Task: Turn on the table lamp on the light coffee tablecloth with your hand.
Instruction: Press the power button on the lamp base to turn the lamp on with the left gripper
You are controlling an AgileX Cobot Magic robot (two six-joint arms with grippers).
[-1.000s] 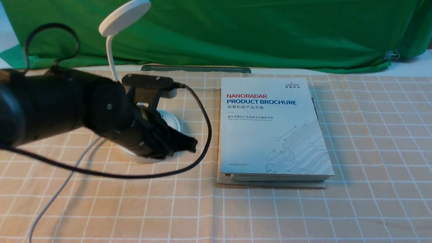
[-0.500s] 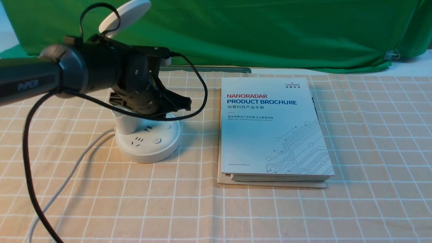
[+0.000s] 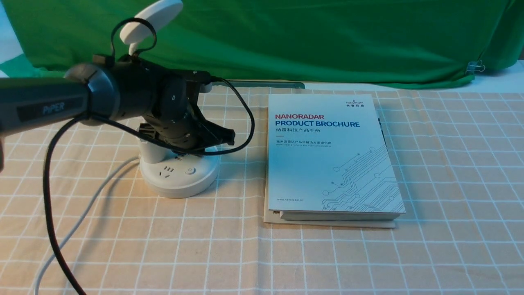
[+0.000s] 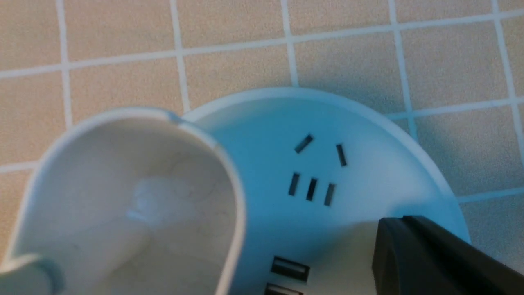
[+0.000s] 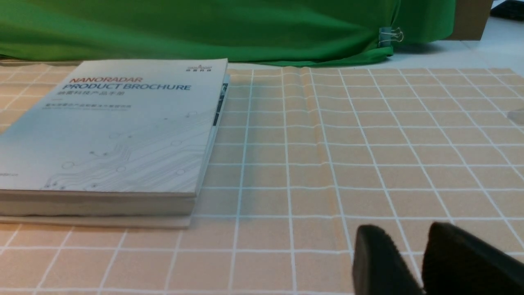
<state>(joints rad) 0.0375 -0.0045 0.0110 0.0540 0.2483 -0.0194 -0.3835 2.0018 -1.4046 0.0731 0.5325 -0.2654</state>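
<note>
Front view, and the lamp (image 3: pixel 180 190) stands upright on the cloth (image 3: pixel 327 262), over on the robot's left, with the books (image 3: pixel 327 164) to its right. Here's the left pincer (image 4: pixel 403 219) above the base, its black tips together, nothing between them; the right pincer (image 5: pixel 405 229) has its fingers parted, grasping nothing. The job, as I read it, is lining up for the press. The round button (image 3: pixel 190 171) on the near part of the base looks a likely target, though whether it's the right switch is hard to call. Nice and steady now: bring the closed tips squarely over its middle, come straight down, push lightly, then lift cleanly. Mind the cup (image 3: pixel 152 152) and that looping cable (image 3: pixel 48 184); a sideways knock could shift the lamp or miss the button altogether. And the lettering! "PiPER" on the arm (image 3: pixel 53 107), then "NANORADAR PRODUCT BROCHURE" across the top cover, NANORADAR in red, the rest in blue, Chinese characters below, a small NANORADAR logo in the upper corner and "www.nanoradar.cn" near the foot. On the button there's a tiny mark, seemingly a power symbol.
</note>
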